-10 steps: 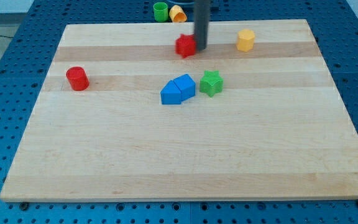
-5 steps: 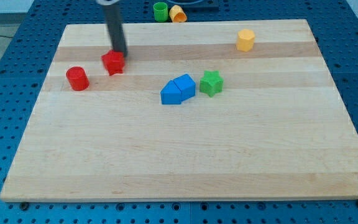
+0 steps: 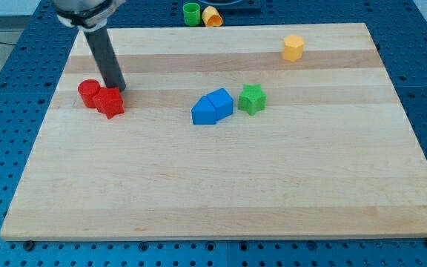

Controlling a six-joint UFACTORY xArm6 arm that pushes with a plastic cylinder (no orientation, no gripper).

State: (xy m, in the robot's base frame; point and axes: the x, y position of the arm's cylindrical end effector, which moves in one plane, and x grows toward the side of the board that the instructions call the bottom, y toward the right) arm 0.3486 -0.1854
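My tip rests against the upper right edge of a red star-shaped block at the view's left. That block touches a red cylinder just to its left. Near the board's middle, two blue blocks sit pressed together, and a green star block lies close by on their right. A yellow block stands alone near the view's top right.
The wooden board lies on a blue perforated table. Beyond the board's top edge sit a green cylinder and an orange block, off the wood.
The rod has swept left and downward, pushing the red star block from the top middle of the board across to touch the red cylinder. The other blocks have stayed put.
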